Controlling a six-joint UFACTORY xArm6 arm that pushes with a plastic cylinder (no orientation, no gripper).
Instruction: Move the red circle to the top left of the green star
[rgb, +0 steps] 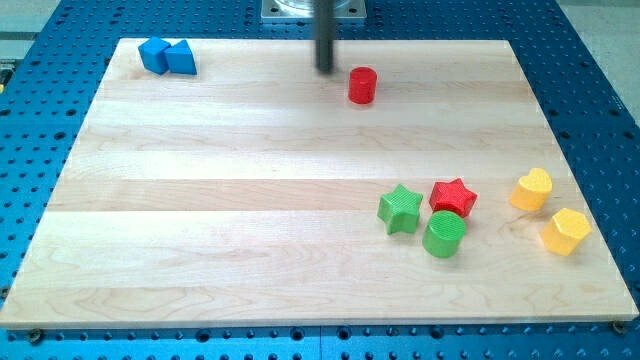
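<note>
Tip: my tip (326, 68) sits near the view's top, just left of the red circle (362, 85), not touching.
Pincer: there is none, just a bare rod.
Red circle: well above the green star (400, 209).
Cluster: red star (453, 196), green circle (444, 233) beside the green star.
Right: yellow heart (531, 188), yellow hexagon (565, 231).
Top-left corner: two blue blocks (167, 56), touching.
Writing: none readable on the board (220, 200).
</note>
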